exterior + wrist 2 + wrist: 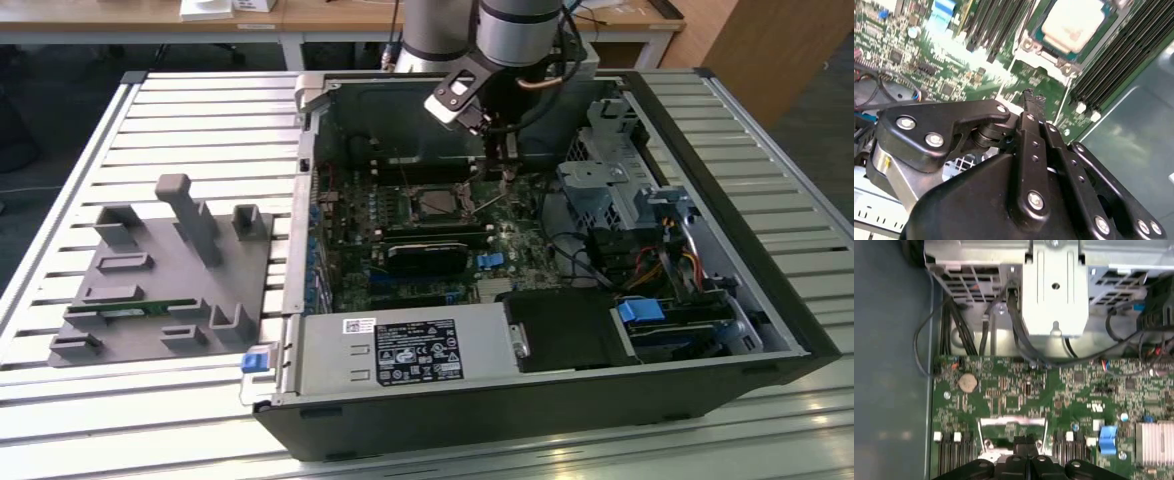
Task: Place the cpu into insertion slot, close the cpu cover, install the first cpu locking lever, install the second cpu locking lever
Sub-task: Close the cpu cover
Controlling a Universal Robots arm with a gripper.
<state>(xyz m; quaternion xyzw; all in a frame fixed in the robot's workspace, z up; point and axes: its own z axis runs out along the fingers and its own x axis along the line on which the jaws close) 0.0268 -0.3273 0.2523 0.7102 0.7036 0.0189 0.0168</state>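
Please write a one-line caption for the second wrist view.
Tool above the motherboard, beside the socket holding the cpu.

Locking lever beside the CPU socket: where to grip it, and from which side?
Probably its free upper end: the locking lever is a thin wire rod standing tilted up beside the socket. Come from above, closing across the rod; the drive cage crowds the exterior view's right.

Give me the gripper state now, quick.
Gripper: closed, nothing visibly held, tip just over the board beside the cpu.
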